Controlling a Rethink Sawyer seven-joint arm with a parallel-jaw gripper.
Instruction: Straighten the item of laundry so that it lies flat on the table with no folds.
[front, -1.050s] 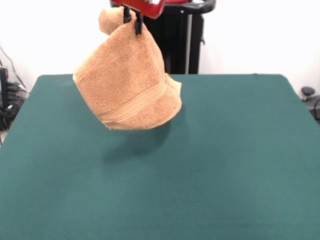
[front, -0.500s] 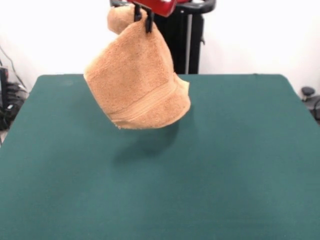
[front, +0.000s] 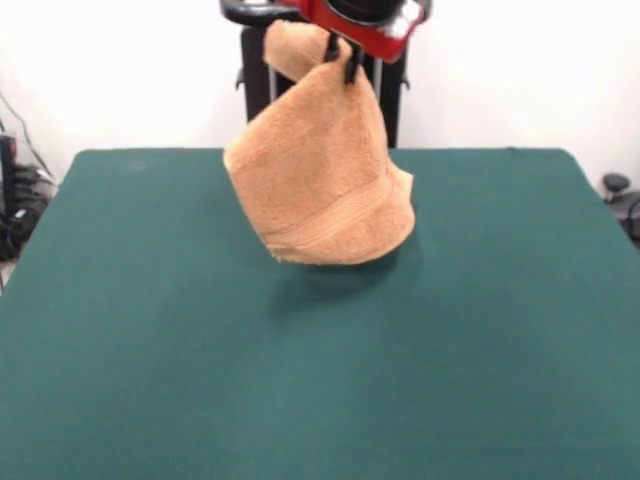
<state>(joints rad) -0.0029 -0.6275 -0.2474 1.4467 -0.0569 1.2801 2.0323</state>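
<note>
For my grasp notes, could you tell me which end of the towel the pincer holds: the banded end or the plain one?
The plain end: the pincer pinches the towel at its top, while the woven band hangs lowest, just above the table.

The desk (front: 320, 380) fills the lower two thirds of the frame. The towel (front: 325, 185) hangs in the upper centre, clear of the desk surface, its lower edge over the desk's far half. The end effector (front: 342, 58) sits at the top edge, just right of centre, directly above the towel and pinching its top, with a small fold of towel bulging to its left.
</note>
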